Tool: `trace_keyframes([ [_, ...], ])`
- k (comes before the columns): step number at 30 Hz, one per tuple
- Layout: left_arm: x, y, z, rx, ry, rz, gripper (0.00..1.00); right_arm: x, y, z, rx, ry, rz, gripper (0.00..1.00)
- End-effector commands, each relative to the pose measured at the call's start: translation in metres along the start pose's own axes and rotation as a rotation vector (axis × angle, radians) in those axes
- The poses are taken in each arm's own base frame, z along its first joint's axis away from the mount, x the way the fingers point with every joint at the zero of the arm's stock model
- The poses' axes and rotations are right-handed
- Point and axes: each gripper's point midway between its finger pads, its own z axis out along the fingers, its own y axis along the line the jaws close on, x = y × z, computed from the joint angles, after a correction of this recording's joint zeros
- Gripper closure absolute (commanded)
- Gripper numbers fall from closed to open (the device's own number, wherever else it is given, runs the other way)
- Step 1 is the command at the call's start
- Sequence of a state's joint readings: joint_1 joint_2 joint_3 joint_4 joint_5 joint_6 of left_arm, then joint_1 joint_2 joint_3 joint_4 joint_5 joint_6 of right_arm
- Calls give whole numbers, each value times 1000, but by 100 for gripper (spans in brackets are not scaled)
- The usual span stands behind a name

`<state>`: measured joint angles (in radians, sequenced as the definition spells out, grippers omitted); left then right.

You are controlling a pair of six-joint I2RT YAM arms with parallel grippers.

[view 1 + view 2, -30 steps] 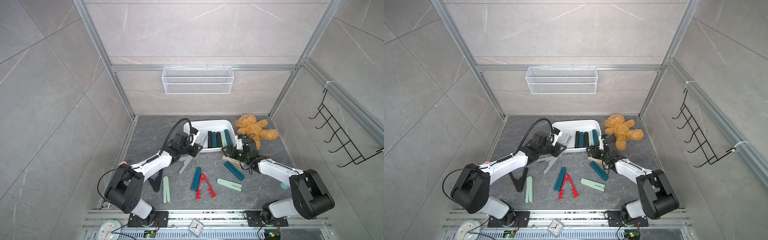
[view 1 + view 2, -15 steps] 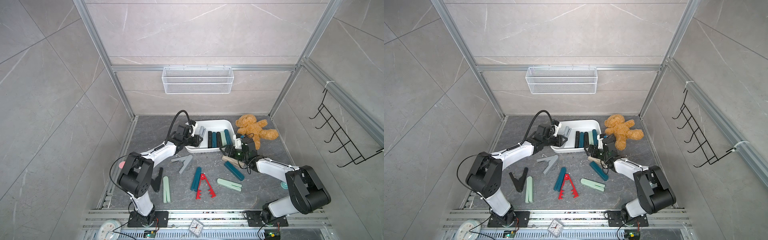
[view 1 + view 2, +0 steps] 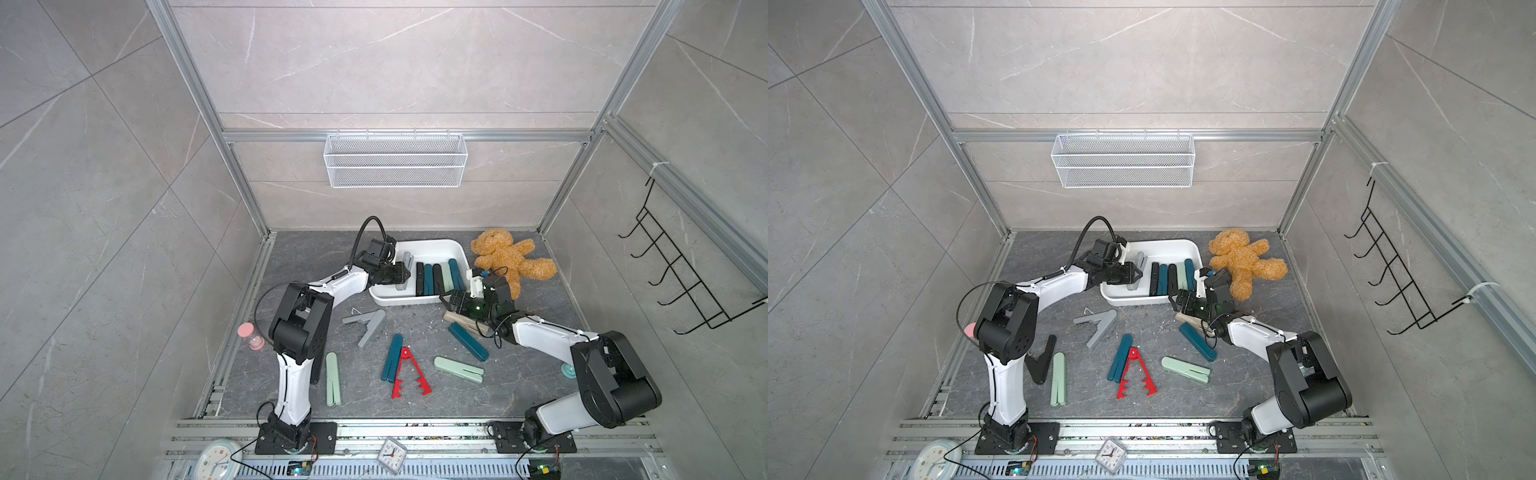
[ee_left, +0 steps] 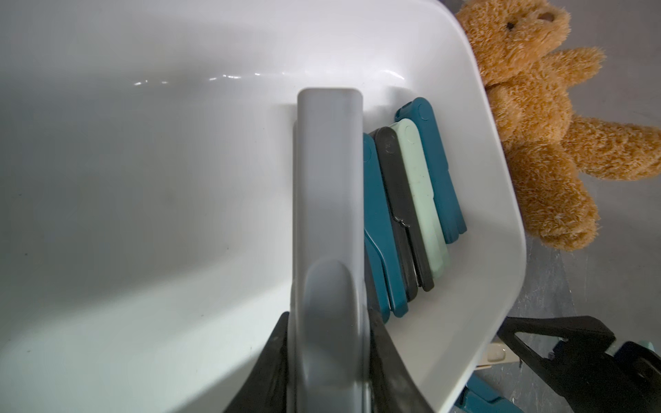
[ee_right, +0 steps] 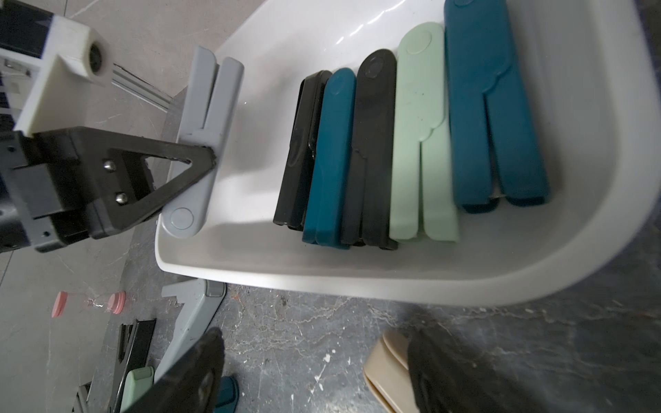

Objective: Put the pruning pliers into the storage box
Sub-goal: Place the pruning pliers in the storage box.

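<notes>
Left gripper [image 4: 327, 332] was pinched on a grey plastic folded pruning plier [image 4: 327, 186] near its hinge. It held the plier inside the white shallow plastic storage box [image 3: 436, 244], at the end nearest that arm. We could not tell whether the plier's far tip touched the box bottom. In the left wrist view the grey body hid the fingers' inner faces.

Five more lay side by side in the box: a black plier [image 5: 300, 150], a dark teal plier [image 5: 331, 153], a second black plier [image 5: 372, 150], a mint green plier [image 5: 418, 132] and a second dark teal plier [image 5: 490, 107].

Right gripper [image 5: 314, 375] stood spread wide, holding nothing, low over a beige plier [image 5: 386, 364] on the grey stone-pattern floor [image 3: 316, 257], just outside the box's near wall. The frame edge cut that plier off and one finger partly covered it.

In a top view a black V-shaped plier [image 3: 1040, 357] lay partly behind the left arm. A brown plush teddy bear [image 3: 505, 257] lay beside the box.
</notes>
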<state>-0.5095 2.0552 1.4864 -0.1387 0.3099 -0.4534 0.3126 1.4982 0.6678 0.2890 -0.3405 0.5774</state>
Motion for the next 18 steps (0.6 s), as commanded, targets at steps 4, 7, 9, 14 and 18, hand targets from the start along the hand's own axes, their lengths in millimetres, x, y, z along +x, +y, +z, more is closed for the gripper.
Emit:
trace_keyframes([
  [4, -11, 15, 16, -28, 20, -82, 87, -7, 0, -1, 15, -11, 4, 19],
  [7, -12, 27, 23, -35, 25, -140, 87, -6, -1, -1, 20, -9, 6, 20],
  [9, -12, 31, 27, -22, 28, -174, 87, -6, -1, -2, 25, -9, 5, 20],
  [14, -5, 30, 34, 2, 71, -184, 83, -5, -4, -2, 38, -7, 6, 20],
  [18, 4, 32, 33, -1, 102, -177, 79, -6, -6, -1, 50, -8, 16, 21],
])
